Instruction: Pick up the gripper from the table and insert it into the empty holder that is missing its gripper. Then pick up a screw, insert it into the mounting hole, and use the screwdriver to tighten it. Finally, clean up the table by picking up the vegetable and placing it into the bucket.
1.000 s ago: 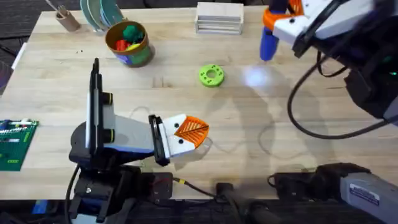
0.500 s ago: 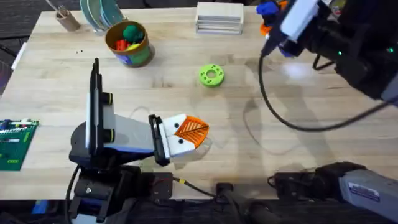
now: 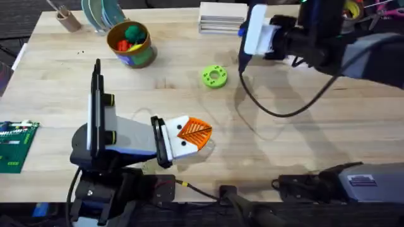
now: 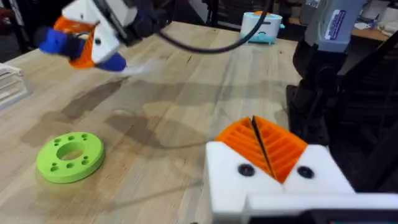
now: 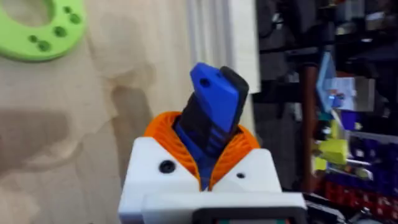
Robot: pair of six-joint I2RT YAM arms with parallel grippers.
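Right now the screwdriver [image 5: 211, 115] sits clamped btwn the orange pads of the right claw [image 5: 208, 165], blue body sticking out past the pads; in the left wrist view the same blue body [image 4: 59, 43] shows far off at that claw, blurred. Overhead, the right claw [image 3: 255, 31] hangs above the far right part of the table [image 3: 303, 145], w/ a black cable looping down from it.

Bucket [image 3: 130, 45] stands far left, yellow-orange rim, w/ green and red pieces inside. Just beyond it, blue-green plates [image 3: 101, 12] stand on edge, and a small brown cup [image 3: 67, 20] w/ sticks is at the far left corner. A green ring w/ holes [image 3: 214, 76] lies near the table's middle, apart from the bucket; a white box [image 3: 222, 17] sits at the far edge beside the right claw.

Left claw [image 3: 189, 135] rests low at the near left, white mounts w/ both orange pads [image 4: 273, 140] pressed shut together, nothing btwn them. A green circuit board [image 3: 16, 145] lies at the left edge, near side.
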